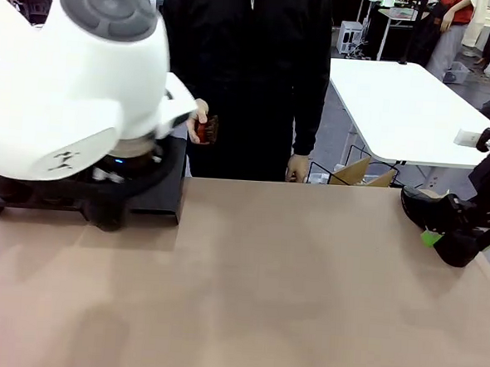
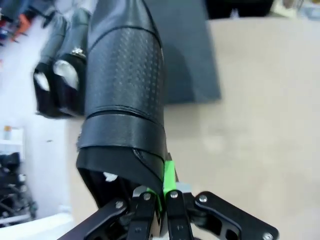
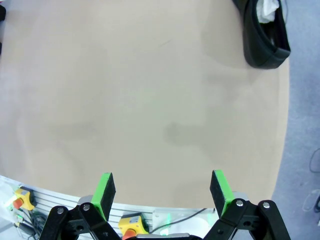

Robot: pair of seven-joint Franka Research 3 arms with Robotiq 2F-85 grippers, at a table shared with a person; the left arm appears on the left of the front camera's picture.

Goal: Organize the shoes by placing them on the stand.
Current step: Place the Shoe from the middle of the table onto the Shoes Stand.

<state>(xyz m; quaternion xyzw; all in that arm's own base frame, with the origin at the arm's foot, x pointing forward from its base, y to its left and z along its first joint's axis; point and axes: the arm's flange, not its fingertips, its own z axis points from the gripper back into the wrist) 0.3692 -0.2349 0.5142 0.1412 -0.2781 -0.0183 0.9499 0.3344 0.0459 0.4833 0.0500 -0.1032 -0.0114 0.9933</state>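
- Left gripper (image 2: 163, 195) clamps a shoe (image 2: 125, 85) over the stand (image 2: 192, 60); toe cut off.
- Left arm (image 1: 76, 82) hides most of the stand.
- Right gripper (image 3: 162, 187) spread, empty; second shoe (image 3: 265, 37), far from stand, cropped.

A: Held shoe (image 2: 125, 85)?
B: Glossy black slip-on with a perforated upper and a plain band across the instep. The opening's rim is pinched between the left fingers (image 2: 169, 180). The body runs straight away from them, toe farthest. A bit of white stuffing shows inside.
A: Others?
B: Pair of shoes (image 2: 57, 90) side by side, past those fingers and off to the picture's left, with pale stuffing showing. Too blurred to tell what they sit on.
A: Fourth shoe (image 3: 265, 35)?
B: On the table, well ahead of the right fingers (image 3: 220, 187), towards the picture's right. White paper inside.
A: Stand (image 2: 192, 60)?
B: Flat dark platform on the table, beyond the held shoe, to its right.
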